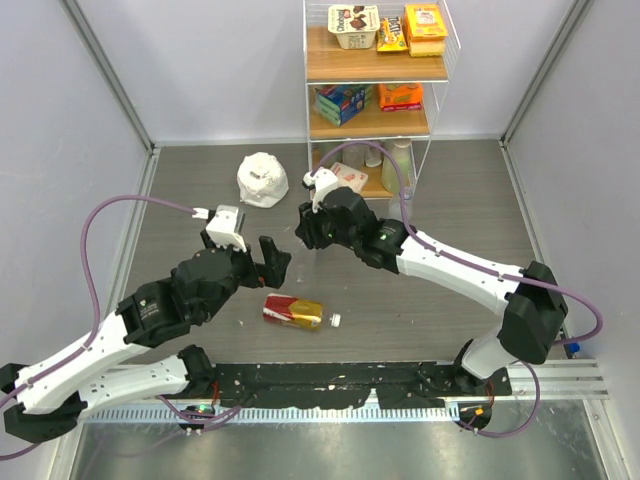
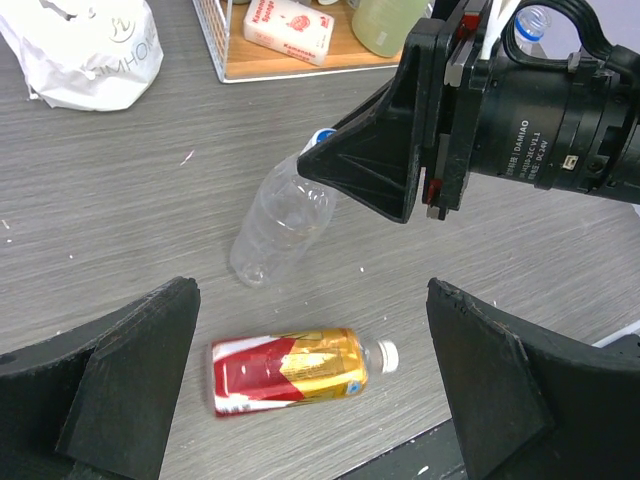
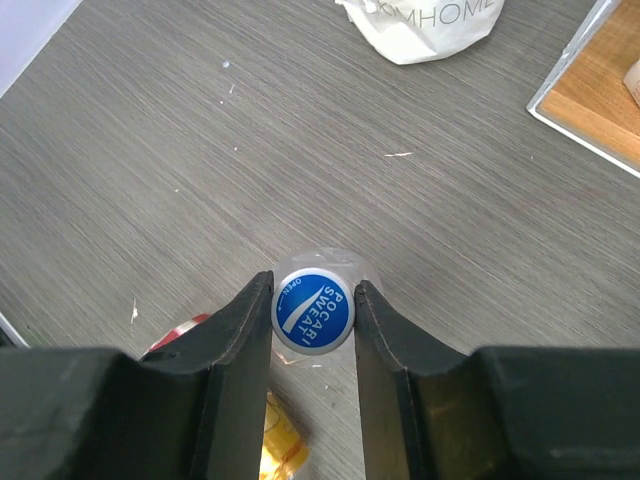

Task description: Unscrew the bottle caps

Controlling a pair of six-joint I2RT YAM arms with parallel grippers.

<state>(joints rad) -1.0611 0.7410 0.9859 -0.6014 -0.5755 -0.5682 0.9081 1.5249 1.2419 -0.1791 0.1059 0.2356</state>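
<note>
- Currently my right end effector (image 3: 313, 292) is pinching the blue cap (image 3: 314, 312), one finger pressed on each side of its rim.
- That cap sits on the clear bottle (image 2: 280, 222), which slants from the pinched neck down to its base on the worktop (image 2: 120, 200).
- My left end effector (image 2: 310, 290) is spread wide and grips nothing. It hovers over the amber bottle (image 2: 290, 372), which lies on its side with its white cap (image 2: 386, 355) on.
- Main risk: nothing holds the clear bottle's body, so I judge a twist would turn the whole bottle and not loosen the cap.
- The bottle looks empty and thin, so a hard squeeze from the left side could buckle it.
- The pinch covers only the rim, so the fingers could skid round the cap.
- Bringing the left arm across could nudge the amber bottle and set it rolling.
</note>
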